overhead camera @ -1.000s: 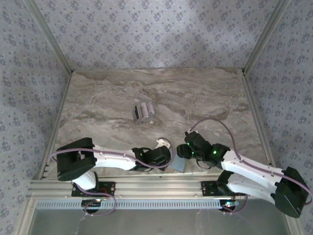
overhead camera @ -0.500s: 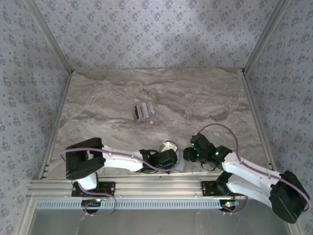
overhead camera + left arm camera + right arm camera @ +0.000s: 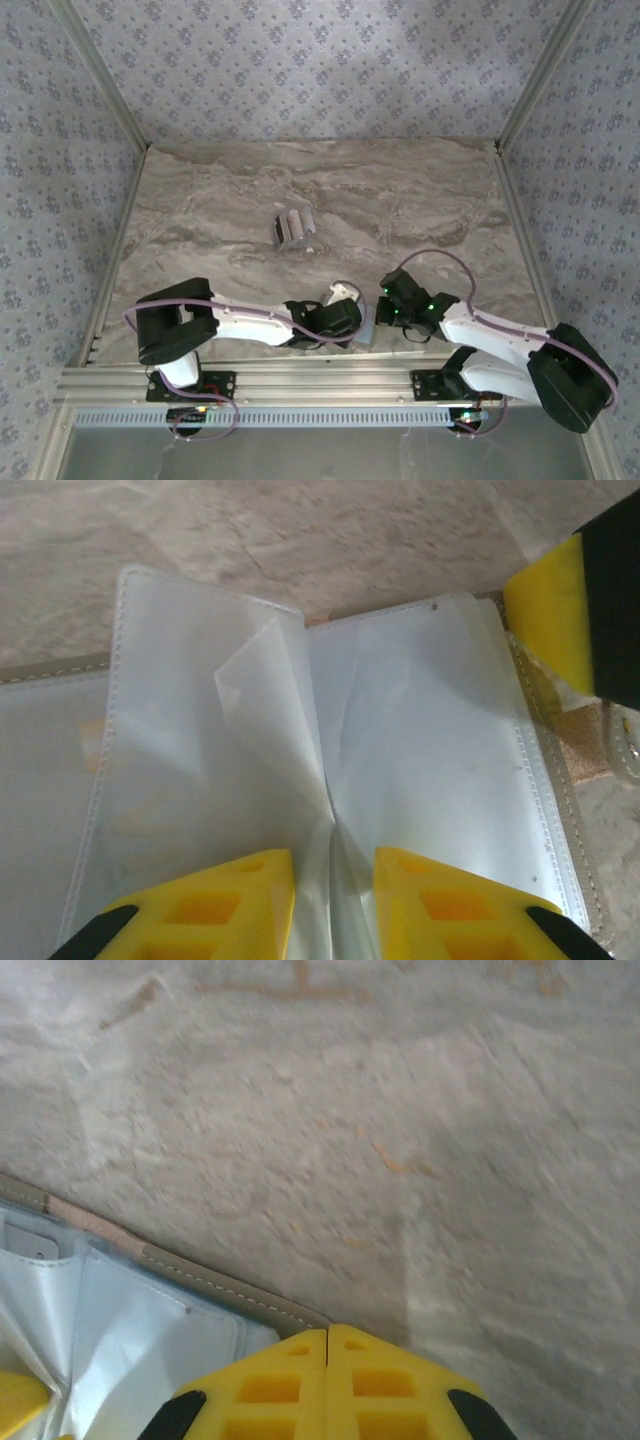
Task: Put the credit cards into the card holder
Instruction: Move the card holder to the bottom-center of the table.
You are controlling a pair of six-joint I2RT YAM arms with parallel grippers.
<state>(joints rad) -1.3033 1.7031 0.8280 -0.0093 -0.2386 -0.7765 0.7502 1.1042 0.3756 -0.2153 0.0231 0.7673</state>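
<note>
The card holder (image 3: 420,740) is lying open, its clear leaves fanning up. The left gripper (image 3: 335,880) is hovering over the holder's fold with fingers slightly parted, clasping nothing. The right gripper (image 3: 328,1345), fingers pressed together, is sitting at the holder's outer edge. The credit cards (image 3: 293,228) are lying well beyond the holder, untouched. The holder is seemingly being readied; next, one gripper should be fetching a card while a pocket is being held open.

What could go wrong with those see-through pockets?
The left claw straddles a thin clear plastic pocket leaf of the open grey-tan card holder; closing might crumple it. The shut right claw sits at the holder's very edge and may slip off. Letting go to fetch the dark and silver-white credit cards farther up could let it flop shut.
</note>
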